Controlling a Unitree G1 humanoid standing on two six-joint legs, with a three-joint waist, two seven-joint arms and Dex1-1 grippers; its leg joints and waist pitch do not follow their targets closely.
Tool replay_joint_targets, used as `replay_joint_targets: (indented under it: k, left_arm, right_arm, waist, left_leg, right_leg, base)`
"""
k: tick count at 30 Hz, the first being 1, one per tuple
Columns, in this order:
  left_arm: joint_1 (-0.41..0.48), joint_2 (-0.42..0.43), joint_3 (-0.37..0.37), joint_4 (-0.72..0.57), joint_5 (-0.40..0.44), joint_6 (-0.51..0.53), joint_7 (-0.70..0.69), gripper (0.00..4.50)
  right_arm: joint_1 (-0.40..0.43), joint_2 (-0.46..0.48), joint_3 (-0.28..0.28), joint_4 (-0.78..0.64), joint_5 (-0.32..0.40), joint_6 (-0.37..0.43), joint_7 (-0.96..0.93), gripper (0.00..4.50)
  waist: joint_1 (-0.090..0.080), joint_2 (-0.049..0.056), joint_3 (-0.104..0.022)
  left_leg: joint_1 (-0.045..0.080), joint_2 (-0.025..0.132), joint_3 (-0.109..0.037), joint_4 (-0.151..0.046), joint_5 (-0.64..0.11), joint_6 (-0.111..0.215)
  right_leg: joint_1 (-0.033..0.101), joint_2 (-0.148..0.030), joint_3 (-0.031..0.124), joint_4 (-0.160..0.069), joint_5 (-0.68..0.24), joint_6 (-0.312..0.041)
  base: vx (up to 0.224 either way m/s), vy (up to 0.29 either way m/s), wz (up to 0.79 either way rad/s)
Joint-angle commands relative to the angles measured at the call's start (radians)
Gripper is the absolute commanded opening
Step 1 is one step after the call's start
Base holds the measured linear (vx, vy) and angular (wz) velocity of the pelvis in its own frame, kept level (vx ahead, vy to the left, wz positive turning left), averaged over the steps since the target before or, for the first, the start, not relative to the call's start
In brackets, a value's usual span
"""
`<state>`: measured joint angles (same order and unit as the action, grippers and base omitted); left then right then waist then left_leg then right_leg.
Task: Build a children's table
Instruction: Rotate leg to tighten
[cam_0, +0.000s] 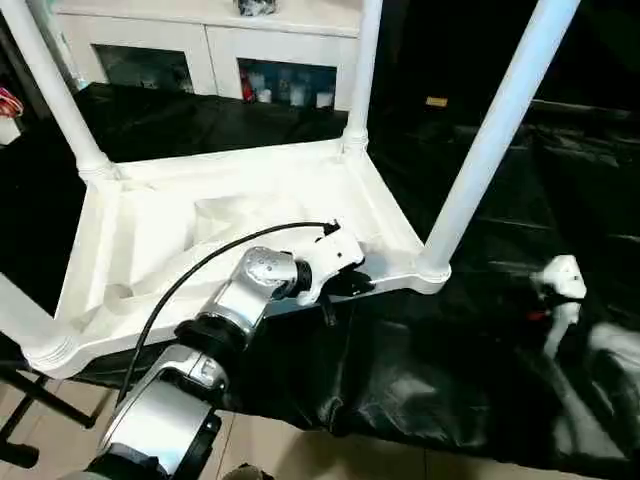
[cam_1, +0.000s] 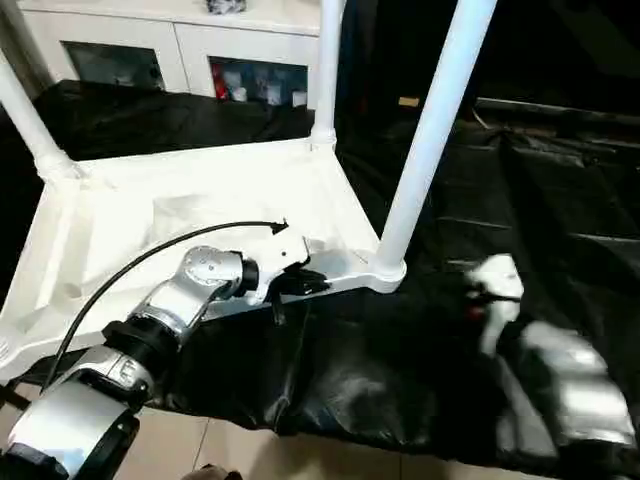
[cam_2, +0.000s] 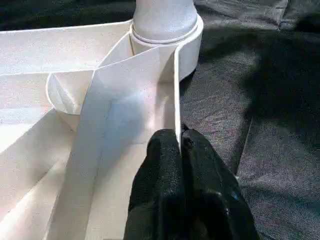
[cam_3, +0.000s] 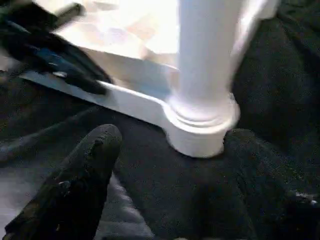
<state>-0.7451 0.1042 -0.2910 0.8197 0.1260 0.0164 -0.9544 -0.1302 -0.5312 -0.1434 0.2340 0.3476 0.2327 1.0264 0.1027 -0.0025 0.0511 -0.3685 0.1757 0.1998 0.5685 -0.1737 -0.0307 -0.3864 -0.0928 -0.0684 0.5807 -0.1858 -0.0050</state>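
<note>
The children's table (cam_0: 240, 215) is seen upside down across the left and centre of the head frames, its ribbed underside facing up on a black sheet (cam_0: 480, 330) that covers the worktop. Legs are seated in its corner sockets: one at the upper left (cam_0: 50, 85), one at the upper centre (cam_0: 362, 70) and one (cam_0: 495, 130) rising right of centre from the near right socket (cam_0: 432, 268). Near the centre, the left gripper (cam_0: 340, 285) is reached in from the lower left on its silver forearm, with its jaws clenched on the thin near rim of the top, just beside that socket. At the right edge, the right gripper (cam_3: 170, 200) is held low over the black sheet, its jaws released and spread before the socket. A white cabinet (cam_0: 210, 45) with glass doors is seen along the top.
</note>
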Motion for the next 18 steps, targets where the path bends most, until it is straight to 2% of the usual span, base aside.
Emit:
replay_joint_targets:
  k: [1,3,4,5,6,7,8,10,11,12,14,15,16,17,18]
  left_arm:
    - [-0.005,-0.007,0.017,-0.063,-0.046,0.002,-0.033,0.27]
    - [-0.003,-0.003,0.017,-0.075,-0.05,0.007,-0.04,0.44]
    - [0.007,0.022,0.029,-0.156,-0.086,0.065,-0.083,0.58]
    - [0.01,0.032,0.033,-0.184,-0.097,0.085,-0.098,0.62]
    - [0.018,0.063,0.036,-0.246,-0.117,0.133,-0.141,0.62]
    - [0.02,0.07,0.036,-0.257,-0.12,0.142,-0.148,0.67]
    - [0.027,0.092,0.037,-0.293,-0.129,0.169,-0.172,0.75]
    - [0.048,0.139,0.035,-0.367,-0.142,0.216,-0.217,0.97]
    - [0.055,0.152,0.035,-0.387,-0.145,0.228,-0.229,0.97]
    - [0.073,0.185,0.03,-0.43,-0.147,0.255,-0.256,1.11]
    - [0.091,0.218,0.024,-0.472,-0.148,0.282,-0.282,1.21]
    - [0.139,0.293,0.011,-0.567,-0.153,0.351,-0.315,1.3]
    - [0.159,0.32,0.009,-0.603,-0.159,0.38,-0.329,1.46]
    - [0.159,0.32,0.009,-0.603,-0.159,0.38,-0.329,1.46]
    - [0.18,0.345,0.007,-0.644,-0.17,0.417,-0.34,1.53]
  right_arm:
    - [0.009,-0.008,0.021,-0.047,0.027,0.027,0.025,3.76]
    - [0.014,-0.008,0.032,-0.064,0.035,0.034,0.032,3.79]
    - [0.012,0.012,0.074,-0.118,0.051,0.069,0.042,3.79]
    - [0.005,0.027,0.088,-0.13,0.048,0.076,0.037,3.79]
    - [-0.011,0.051,0.103,-0.131,0.036,0.073,0.019,3.79]
    - [-0.015,0.056,0.105,-0.127,0.033,0.071,0.013,3.79]
    - [-0.029,0.074,0.11,-0.115,0.023,0.064,-0.006,3.79]
    - [-0.057,0.113,0.121,-0.095,0.011,0.059,-0.037,3.79]
    - [-0.064,0.123,0.124,-0.091,0.01,0.059,-0.045,3.79]
    - [-0.08,0.147,0.135,-0.08,0.007,0.059,-0.058,3.79]
    - [-0.094,0.168,0.147,-0.07,0.006,0.061,-0.072,3.79]
    - [-0.129,0.213,0.179,-0.039,-0.008,0.059,-0.101,3.79]
    - [-0.149,0.235,0.189,-0.015,-0.019,0.056,-0.12,3.79]
    - [-0.149,0.235,0.189,-0.015,-0.019,0.056,-0.12,3.79]
    - [-0.171,0.258,0.199,0.015,-0.041,0.037,-0.151,3.79]
  waist:
    - [0.006,-0.03,-0.065]
    - [0.009,-0.028,-0.07]
    - [0.01,-0.027,-0.071]
    - [0.013,-0.028,-0.074]
    - [0.013,-0.025,-0.075]
    - [0.011,-0.024,-0.074]
    - [0.008,-0.024,-0.068]
    - [0.003,-0.02,-0.057]
    - [0.003,-0.02,-0.055]
    - [-0.001,-0.017,-0.053]
    - [-0.009,-0.014,-0.051]
    - [-0.013,-0.01,-0.054]
    - [-0.025,-0.012,-0.052]
    - [-0.025,-0.01,-0.055]
    - [-0.024,-0.018,-0.056]
  left_leg:
    - [0.009,0.062,-0.024,-0.049,-0.13,0.142]
    - [0.008,0.063,-0.024,-0.044,-0.095,0.154]
    - [0.008,0.064,-0.024,-0.042,-0.083,0.157]
    - [0.003,0.067,-0.026,-0.04,-0.043,0.165]
    - [0.001,0.067,-0.024,-0.034,-0.021,0.176]
    - [-0.002,0.067,-0.023,-0.033,-0.022,0.178]
    - [-0.002,0.064,-0.02,-0.034,-0.053,0.169]
    - [0.004,0.063,-0.021,-0.045,-0.166,0.105]
    - [0.007,0.065,-0.023,-0.048,-0.193,0.084]
    - [0.009,0.065,-0.026,-0.053,-0.238,0.049]
    - [0.012,0.064,-0.028,-0.059,-0.279,0.017]
    - [0.017,0.068,-0.031,-0.062,-0.295,-0.003]
    - [0.001,0.063,-0.033,-0.068,-0.283,-0.008]
    - [0.002,0.064,-0.035,-0.067,-0.276,-0.015]
    - [0.014,0.064,-0.03,-0.063,-0.271,-0.016]
  right_leg:
    - [0.047,-0.071,0.041,-0.055,-0.135,-0.235]
    - [0.044,-0.07,0.04,-0.047,-0.081,-0.249]
    - [0.044,-0.069,0.04,-0.043,-0.059,-0.255]
    - [0.046,-0.07,0.041,-0.029,-0.002,-0.271]
    - [0.038,-0.068,0.041,-0.022,0.034,-0.282]
    - [0.034,-0.068,0.041,-0.021,0.035,-0.29]
    - [0.03,-0.067,0.04,-0.028,-0.013,-0.289]
    - [0.025,-0.069,0.043,-0.05,-0.201,-0.255]
    - [0.024,-0.07,0.044,-0.053,-0.244,-0.244]
    - [0.021,-0.07,0.045,-0.057,-0.315,-0.218]
    - [0.017,-0.066,0.047,-0.064,-0.365,-0.187]
    - [0.013,-0.068,0.049,-0.059,-0.354,-0.192]
    - [0.022,-0.063,0.048,-0.054,-0.337,-0.185]
    - [0.023,-0.065,0.047,-0.049,-0.324,-0.186]
    - [0.013,-0.065,0.049,-0.049,-0.307,-0.194]
  base:
    - [0.0,0.0,0.0]
    - [0.0,0.0,0.0]
    - [0.0,0.0,0.0]
    - [0.0,0.0,0.0]
    - [0.0,0.0,0.0]
    - [0.0,0.0,0.0]
    - [0.0,0.0,0.0]
    - [0.0,0.0,0.0]
    - [0.0,0.0,0.0]
    - [0.0,0.0,0.0]
    - [0.0,0.0,0.0]
    - [0.0,0.0,0.0]
    - [0.0,0.0,0.0]
    - [0.0,0.0,0.0]
    - [0.0,0.0,0.0]
